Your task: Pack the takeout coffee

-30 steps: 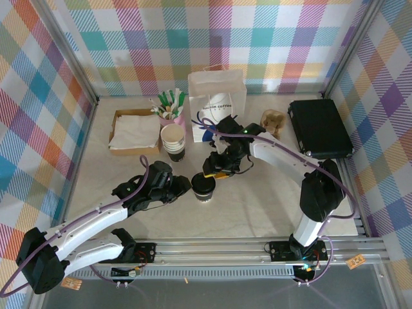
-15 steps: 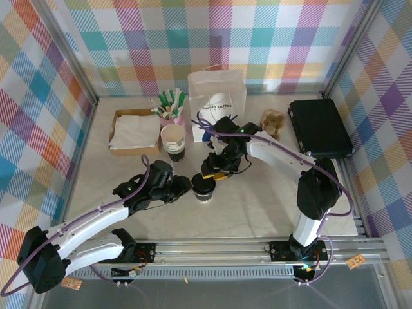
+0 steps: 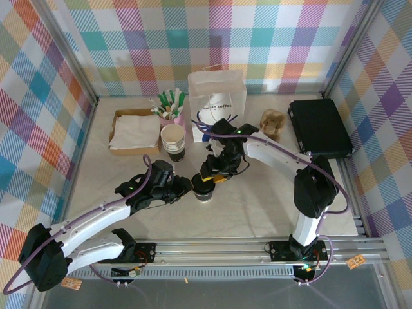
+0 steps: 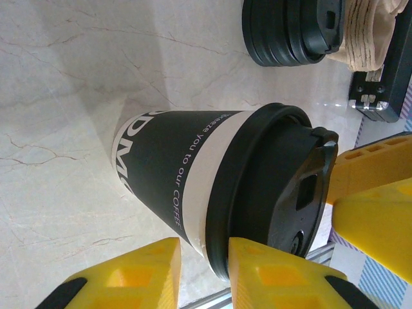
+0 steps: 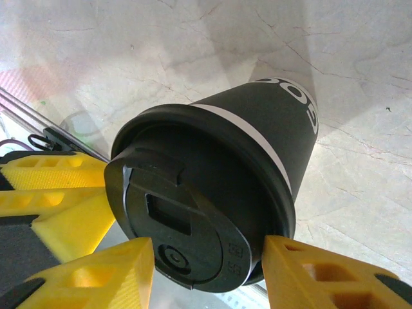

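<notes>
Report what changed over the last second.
The right gripper barely moved, staying at the takeout coffee; its fingers now straddle the black lid. Nothing visibly taken hold of or let go. The left gripper barely shifted beside it; the coffee, paper bag and cup stack stayed put.

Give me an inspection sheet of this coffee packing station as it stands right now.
Surface: pale marbled table, no spills seen.
Job's things: takeout coffee upright, lid on, mid-table.
Clutter: white paper bag, napkin tray and cup stack at the back; black case at right; spare lids.
Grippers: left gripper at the lid rim; right gripper straddles the lid; grip unclear on both.
Cables: purple cables along both arms.
Surroundings: plaid walls, metal frame.
</notes>
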Tool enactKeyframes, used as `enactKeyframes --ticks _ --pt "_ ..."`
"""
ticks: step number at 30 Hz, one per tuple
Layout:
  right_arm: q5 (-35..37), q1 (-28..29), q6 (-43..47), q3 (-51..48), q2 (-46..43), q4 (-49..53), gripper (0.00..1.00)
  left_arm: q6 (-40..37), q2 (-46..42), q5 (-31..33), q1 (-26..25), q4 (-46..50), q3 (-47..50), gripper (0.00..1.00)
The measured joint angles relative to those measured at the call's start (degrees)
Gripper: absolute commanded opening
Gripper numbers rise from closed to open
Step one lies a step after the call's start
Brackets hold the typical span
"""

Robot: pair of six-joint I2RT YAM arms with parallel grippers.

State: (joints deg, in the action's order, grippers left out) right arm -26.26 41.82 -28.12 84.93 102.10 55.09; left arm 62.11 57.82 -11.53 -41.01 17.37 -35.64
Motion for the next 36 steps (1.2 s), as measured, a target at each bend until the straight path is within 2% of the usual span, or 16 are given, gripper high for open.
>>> enactKeyframes --ticks 36 --pt "0.26 1.03 -0.02 1.46 1.38 1.55 0.50 -1.57 -0.94 -1.81 2.95 -1.27 0.68 0.27"
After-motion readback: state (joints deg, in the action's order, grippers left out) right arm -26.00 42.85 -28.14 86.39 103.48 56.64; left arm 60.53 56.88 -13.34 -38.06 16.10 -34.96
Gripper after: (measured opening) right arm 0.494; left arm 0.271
